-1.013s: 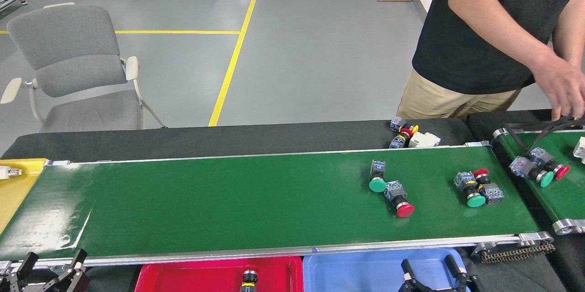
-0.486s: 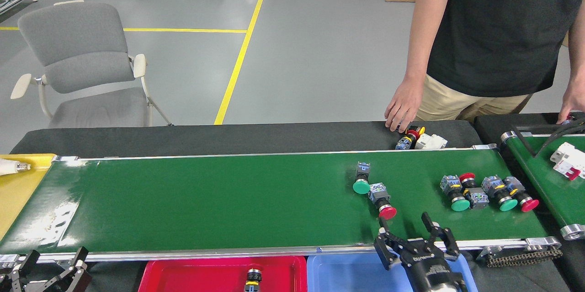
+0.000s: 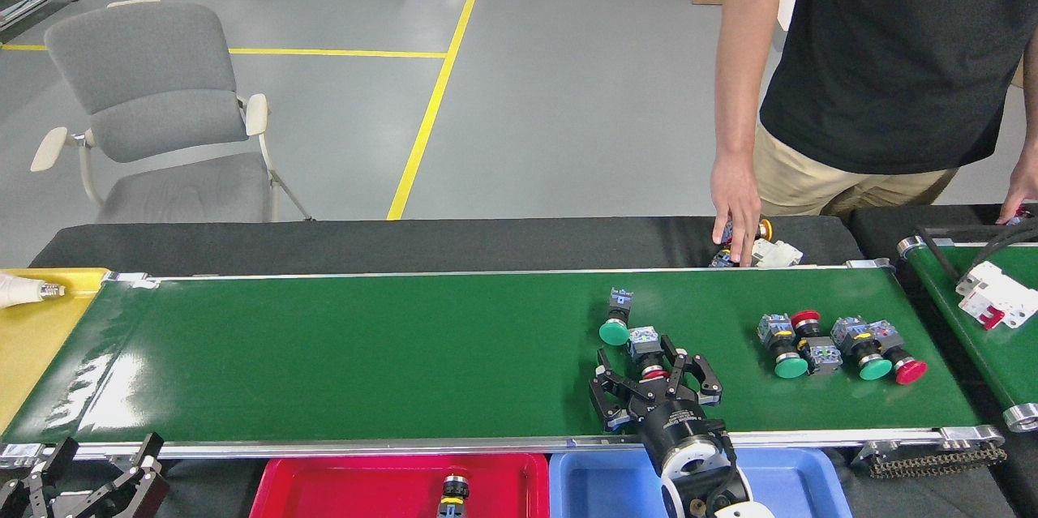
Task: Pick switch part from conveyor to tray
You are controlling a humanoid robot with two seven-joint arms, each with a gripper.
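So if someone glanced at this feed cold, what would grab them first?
Probably the right gripper, open over the conveyor and straddling a red-capped switch part near the belt's front edge. Next, the person's hand on loose parts on the black strip behind the belt. Then the red tray and blue tray in front.

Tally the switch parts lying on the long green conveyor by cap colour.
Green-capped switch parts: 3
Red-capped switch parts: 3 (one cap partly hidden by the right gripper)
Total on the conveyor: 6
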